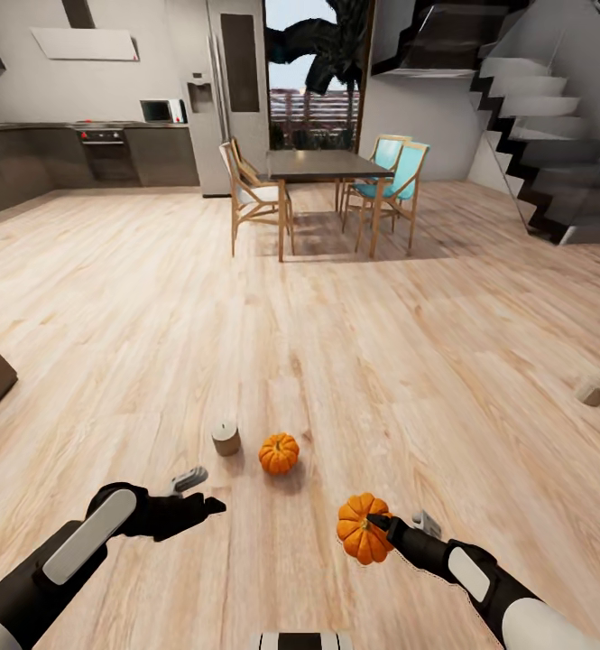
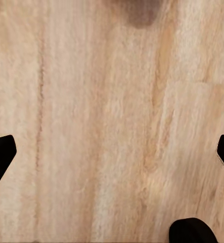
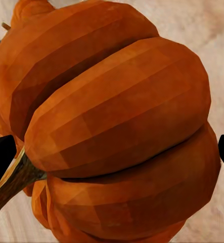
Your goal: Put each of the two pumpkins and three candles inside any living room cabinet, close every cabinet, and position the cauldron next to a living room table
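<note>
Pumpkin [image 1: 363,528] held in the right gripper [image 1: 379,525], fingers clamped across its hard, slick-looking ribs above the wooden floor [image 1: 381,361]; a second pumpkin [image 1: 279,453] and candle [image 1: 226,438] wait near the wide-spread left gripper [image 1: 200,492].

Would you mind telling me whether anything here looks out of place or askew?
Yes: a pumpkin and a candle sit on the bare wooden floor, another candle lies tipped over farther right, and the right gripper holds the second pumpkin.
</note>
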You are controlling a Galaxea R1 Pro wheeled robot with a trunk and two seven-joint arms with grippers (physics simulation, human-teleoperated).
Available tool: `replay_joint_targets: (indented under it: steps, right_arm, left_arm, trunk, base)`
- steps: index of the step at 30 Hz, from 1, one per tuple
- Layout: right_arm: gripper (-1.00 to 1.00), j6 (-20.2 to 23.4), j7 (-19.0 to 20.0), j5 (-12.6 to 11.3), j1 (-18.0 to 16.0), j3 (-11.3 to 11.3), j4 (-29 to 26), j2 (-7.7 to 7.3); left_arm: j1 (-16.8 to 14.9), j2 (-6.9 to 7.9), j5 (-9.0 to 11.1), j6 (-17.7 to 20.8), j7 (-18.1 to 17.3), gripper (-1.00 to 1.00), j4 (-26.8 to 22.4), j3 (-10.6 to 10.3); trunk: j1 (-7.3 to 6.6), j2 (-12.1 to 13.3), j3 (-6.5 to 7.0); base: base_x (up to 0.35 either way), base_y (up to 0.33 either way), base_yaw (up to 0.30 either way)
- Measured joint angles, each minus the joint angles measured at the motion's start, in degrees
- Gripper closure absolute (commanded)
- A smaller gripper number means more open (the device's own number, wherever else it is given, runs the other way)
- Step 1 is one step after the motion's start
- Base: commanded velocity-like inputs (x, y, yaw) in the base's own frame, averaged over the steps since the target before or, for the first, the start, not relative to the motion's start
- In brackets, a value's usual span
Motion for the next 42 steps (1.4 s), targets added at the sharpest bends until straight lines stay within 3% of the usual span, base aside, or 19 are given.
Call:
replay_joint_targets:
  steps: [7,21,33,42]
  right_arm:
    - [1.00,0.0,0.0,0.1,0.0,0.0,0.0,0.02]
    - [1.00,-0.1,0.0,0.1,0.0,0.0,0.0,0.10]
    - [1.00,-0.1,0.0,-0.1,0.0,0.0,0.0,0.12]
    - [1.00,-0.1,0.0,0.0,0.0,0.0,0.0,0.11]
  left_arm:
    - [0.0,0.00,0.0,0.0,-0.2,-1.00,0.0,0.1]
    - [0.0,0.01,0.0,0.0,-0.1,-1.00,0.0,0.2]
    - [0.0,0.01,0.0,0.0,-0.1,-1.00,0.3,0.3]
    - [0.0,0.00,0.0,0.0,0.0,-1.00,0.4,0.2]
  trunk:
    - [0.00,0.0,0.00]
    - [0.00,0.0,0.00]
    - [0.01,0.0,0.00]
    - [0.01,0.0,0.00]
  base:
    - [0.315,-0.102,-0.214]
    - [0.307,-0.049,-0.003]
    - [0.111,0.038,0.000]
    - [0.183,-0.182,0.000]
